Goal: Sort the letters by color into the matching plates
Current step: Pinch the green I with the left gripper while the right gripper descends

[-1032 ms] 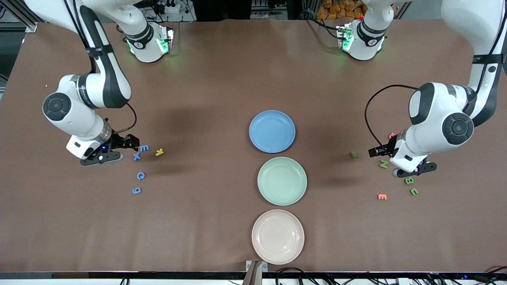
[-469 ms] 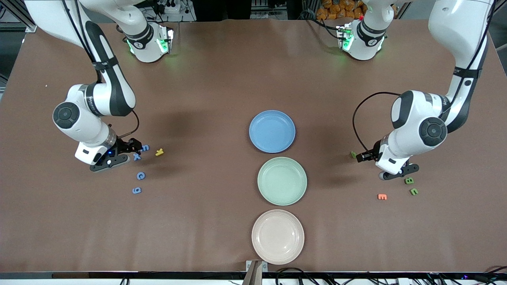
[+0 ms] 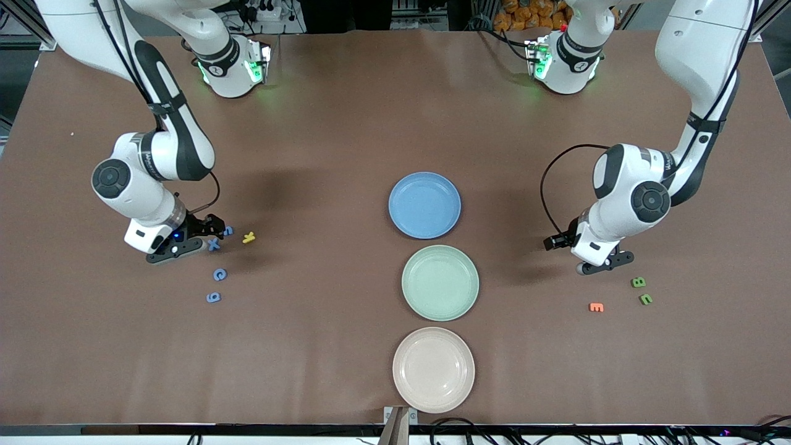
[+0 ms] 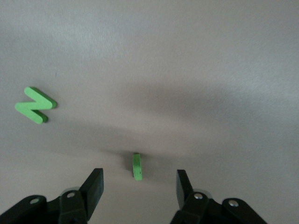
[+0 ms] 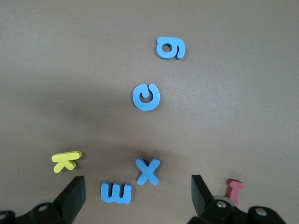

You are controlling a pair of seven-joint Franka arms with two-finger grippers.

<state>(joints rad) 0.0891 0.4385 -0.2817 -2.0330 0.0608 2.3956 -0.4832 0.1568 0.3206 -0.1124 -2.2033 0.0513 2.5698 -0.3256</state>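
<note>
Right gripper (image 3: pixel 207 233) low over the blue letter cluster at the right arm's end of the table, fingers spread wide, gripping nothing. In the right wrist view the blue E (image 5: pixel 116 192) and blue X (image 5: pixel 148 171) lie flat between the open fingers, just beside each other. Blue G (image 5: pixel 146 97) and blue 9 (image 5: pixel 170 48) lie nearer the front camera than the X, apart from each other. Yellow letter (image 5: pixel 66 161) beside the E, toward the plates. Dark red letter (image 5: pixel 233 189) just beside one fingertip.

Mid table, three plates in a row: blue plate (image 3: pixel 398 185) farthest from the camera, green plate (image 3: pixel 413 262) next, beige-pink plate (image 3: pixel 403 349) nearest. All bare.

Left gripper (image 3: pixel 559 242) low over the table at the left arm's end, fingers apart, holding nothing. Left wrist view: thin green letter (image 4: pixel 136 166) standing on edge between the fingers, touching neither. Green N (image 4: pixel 35 105) flat, off to one side. Green B (image 3: pixel 638 282) and another green letter (image 3: pixel 646 299) nearer the camera, orange E (image 3: pixel 596 306) near them.
</note>
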